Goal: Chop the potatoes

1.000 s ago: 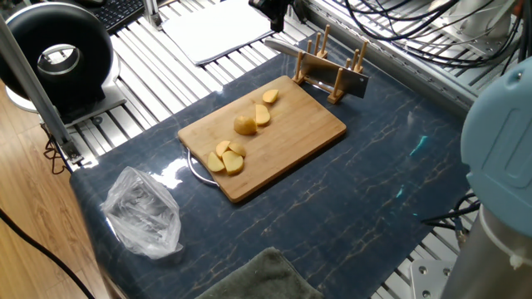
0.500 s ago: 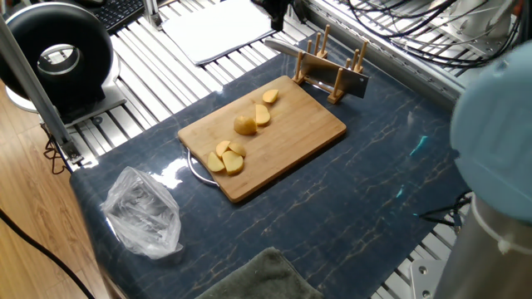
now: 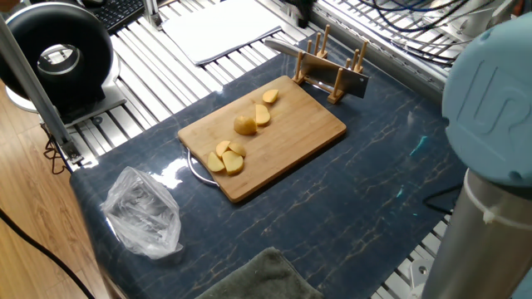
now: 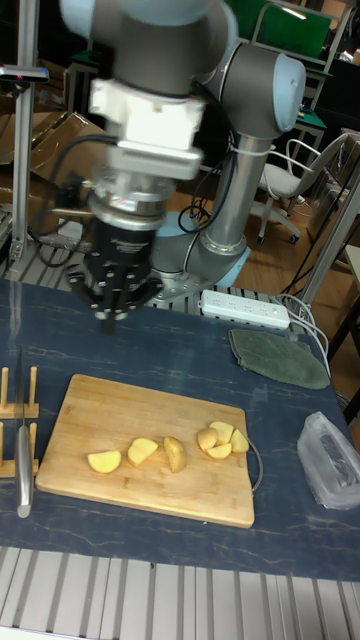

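Knife not yet fetched; potatoes (image 3: 246,125) already cut on board (image 3: 307,133).
Gripper (image 4: 113,308), apparently empty, jaws closed; knife (image 3: 347,80) must be grasped from rack (image 3: 320,60).

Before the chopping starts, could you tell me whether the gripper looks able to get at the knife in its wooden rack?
Probably yes: the gripper hangs near the knife, whose handle sticks out of the rack uncovered.
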{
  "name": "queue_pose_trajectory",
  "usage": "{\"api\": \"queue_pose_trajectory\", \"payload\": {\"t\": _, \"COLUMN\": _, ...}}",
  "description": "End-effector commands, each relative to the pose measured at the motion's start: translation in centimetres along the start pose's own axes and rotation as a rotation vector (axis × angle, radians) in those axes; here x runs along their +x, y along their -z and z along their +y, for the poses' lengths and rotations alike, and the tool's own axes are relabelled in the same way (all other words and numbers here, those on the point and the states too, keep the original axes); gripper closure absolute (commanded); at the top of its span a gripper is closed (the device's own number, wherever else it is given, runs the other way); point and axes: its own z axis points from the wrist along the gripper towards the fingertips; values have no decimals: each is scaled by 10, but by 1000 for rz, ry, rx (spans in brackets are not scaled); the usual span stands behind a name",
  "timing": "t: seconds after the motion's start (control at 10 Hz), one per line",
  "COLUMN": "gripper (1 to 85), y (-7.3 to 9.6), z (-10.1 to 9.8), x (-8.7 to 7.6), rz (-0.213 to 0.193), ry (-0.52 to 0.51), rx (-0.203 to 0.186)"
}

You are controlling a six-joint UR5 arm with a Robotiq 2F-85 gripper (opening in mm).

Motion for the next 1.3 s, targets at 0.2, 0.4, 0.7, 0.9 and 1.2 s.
{"api": "queue_pose_trajectory", "payload": {"t": 0.2, "gripper": 847, "y": -13, "z": -37, "x": 39, "rz": 97, "ry": -52, "rx": 57}}
{"api": "queue_pose_trajectory", "payload": {"t": 0.4, "gripper": 847, "y": -13, "z": -48, "x": -2, "rz": -66, "ry": -75, "rx": 93}}
{"api": "queue_pose_trajectory", "payload": {"t": 0.7, "gripper": 847, "y": -13, "z": -49, "x": -5, "rz": -75, "ry": -55, "rx": 99}}
{"api": "queue_pose_trajectory", "payload": {"t": 0.9, "gripper": 847, "y": -13, "z": -46, "x": -6, "rz": -77, "ry": -42, "rx": 88}}
{"api": "queue_pose_trajectory", "payload": {"t": 1.2, "gripper": 847, "y": -13, "z": -77, "x": -4, "rz": -50, "ry": -37, "rx": 92}}
